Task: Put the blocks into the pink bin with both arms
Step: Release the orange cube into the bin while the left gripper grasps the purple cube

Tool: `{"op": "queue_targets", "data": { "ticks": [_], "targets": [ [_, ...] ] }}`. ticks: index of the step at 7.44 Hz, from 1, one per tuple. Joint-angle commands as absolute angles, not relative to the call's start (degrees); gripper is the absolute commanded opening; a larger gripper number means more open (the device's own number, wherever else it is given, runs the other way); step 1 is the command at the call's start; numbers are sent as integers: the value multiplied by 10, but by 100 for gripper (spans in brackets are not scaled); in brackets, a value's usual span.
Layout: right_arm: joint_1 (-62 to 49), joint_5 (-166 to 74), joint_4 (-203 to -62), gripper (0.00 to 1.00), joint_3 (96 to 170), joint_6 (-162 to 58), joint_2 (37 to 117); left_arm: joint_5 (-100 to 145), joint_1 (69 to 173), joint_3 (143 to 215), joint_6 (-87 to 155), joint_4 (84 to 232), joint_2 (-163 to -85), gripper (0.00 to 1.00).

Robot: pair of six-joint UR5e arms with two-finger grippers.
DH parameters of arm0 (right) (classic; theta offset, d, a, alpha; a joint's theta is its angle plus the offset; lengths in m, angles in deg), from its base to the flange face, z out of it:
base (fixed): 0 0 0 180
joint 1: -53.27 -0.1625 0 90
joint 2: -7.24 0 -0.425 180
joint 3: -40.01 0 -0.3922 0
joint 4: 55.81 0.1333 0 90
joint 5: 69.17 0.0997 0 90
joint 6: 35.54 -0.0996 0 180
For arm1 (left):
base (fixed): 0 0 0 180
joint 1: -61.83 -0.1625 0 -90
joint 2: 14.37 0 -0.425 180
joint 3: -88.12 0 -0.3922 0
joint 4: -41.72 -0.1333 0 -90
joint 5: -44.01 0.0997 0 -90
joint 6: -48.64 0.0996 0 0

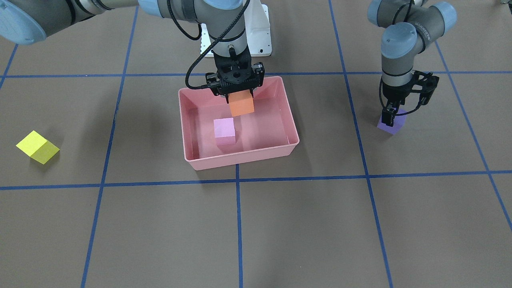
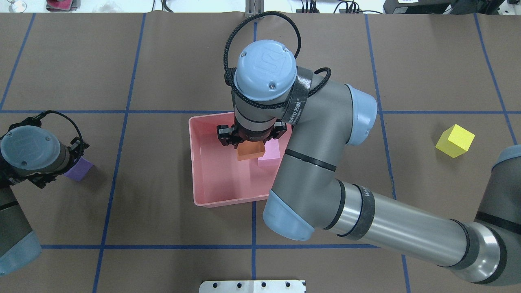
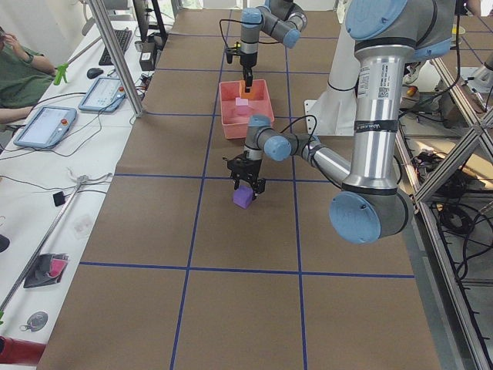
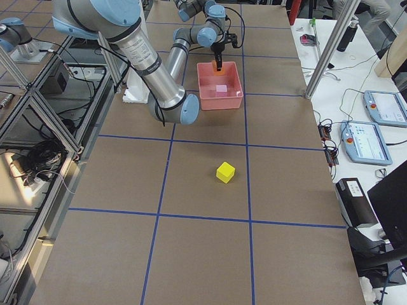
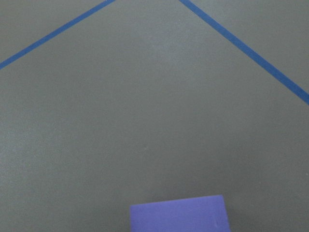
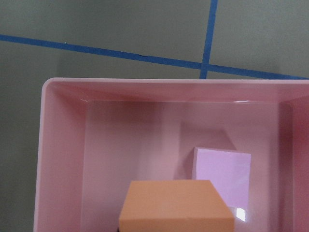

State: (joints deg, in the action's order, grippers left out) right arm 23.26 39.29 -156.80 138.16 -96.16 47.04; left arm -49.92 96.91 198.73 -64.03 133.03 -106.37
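My right gripper (image 1: 241, 97) is shut on the orange block (image 1: 241, 105) and holds it above the floor of the pink bin (image 1: 240, 161), near the middle. The light pink block (image 1: 224, 130) lies inside the bin, beside the orange one (image 6: 176, 205). My left gripper (image 1: 394, 116) is open, low over the purple block (image 1: 394, 125), which rests on the table; one finger (image 1: 387, 117) overlaps its corner. The purple block shows at the bottom of the left wrist view (image 5: 178, 215). The yellow block (image 2: 455, 141) sits alone on the table on my right side.
The white base mount (image 1: 260, 36) stands behind the bin. Blue tape lines (image 1: 239, 224) grid the brown table. The right arm's forearm (image 2: 386, 224) stretches across the table's right half. Desks with tablets (image 3: 46, 123) flank the table's far side.
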Motion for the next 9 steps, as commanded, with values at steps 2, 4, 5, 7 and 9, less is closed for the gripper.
{"op": "queue_targets", "data": {
  "ticks": [2,4,5,7,9],
  "targets": [
    [244,385,-1568,0,1377,-962,470,-499,960,1976,-651,1340,-1068,100],
    [252,376,-1567,0,1370,-962,469,-492,957,1976,-650,1341,-1067,100],
    [252,376,-1567,12,1369,-962,469,-490,956,1976,-650,1341,-1067,94],
    [252,376,-1531,100,1366,-994,471,-482,954,1976,-650,1341,-1067,24],
    [252,378,-1530,100,1368,-1000,467,-464,955,1982,-652,1340,-1064,0]
  ]
}}
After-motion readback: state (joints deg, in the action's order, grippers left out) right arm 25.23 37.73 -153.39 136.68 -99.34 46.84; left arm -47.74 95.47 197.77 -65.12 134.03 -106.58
